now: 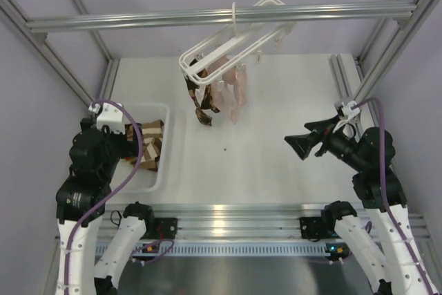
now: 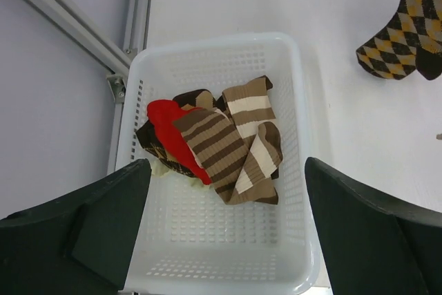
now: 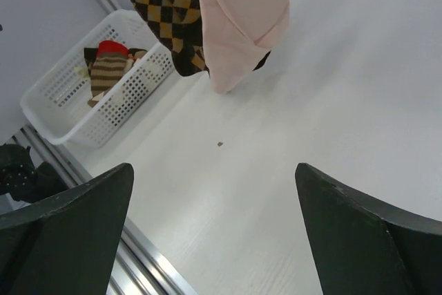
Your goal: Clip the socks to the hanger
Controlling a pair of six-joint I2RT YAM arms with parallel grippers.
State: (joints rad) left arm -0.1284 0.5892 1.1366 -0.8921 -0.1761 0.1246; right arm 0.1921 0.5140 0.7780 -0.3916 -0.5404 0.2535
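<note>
1. The brown-and-cream striped socks (image 2: pixel 235 143) lie heaped in a white basket (image 2: pixel 221 50) by the counter's left edge, beside a red sock (image 2: pixel 166 119).
2. The left gripper (image 2: pixel 224 191) hangs above that basket, fingers spread wide, holding nothing.
3. The white hanger (image 1: pixel 207 48) hangs from a grey rail (image 1: pixel 138 20) over the far edge, carrying a checked sock (image 1: pixel 200 105) and pale pink socks (image 1: pixel 231 91).
4. The right gripper (image 1: pixel 295 146), jaws apart and empty, sits toward the right edge.
</note>
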